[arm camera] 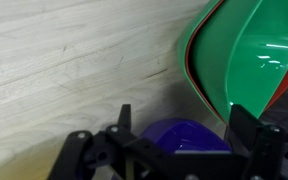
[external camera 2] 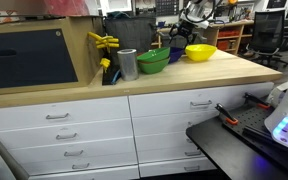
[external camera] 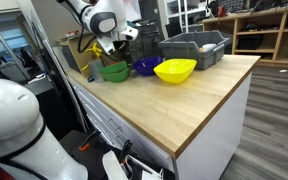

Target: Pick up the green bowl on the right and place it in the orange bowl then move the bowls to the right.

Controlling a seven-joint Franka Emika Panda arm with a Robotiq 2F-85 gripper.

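Now spreading claw point(arm camera: 181, 115) wide, gripping nothing, hovering over dark-blue bowl point(arm camera: 184, 140). Green bowl point(arm camera: 256, 55) sitting nested in orange bowl point(arm camera: 282, 92), near counter point(external camera: 204, 100) back edge. Judging stack of three light, stiff, glossy, likely slippery. Planning on pinching all rims together at nearest lip.

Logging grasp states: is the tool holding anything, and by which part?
Nothing: the tool stands open beside the green bowl, which sits nested in the orange bowl.
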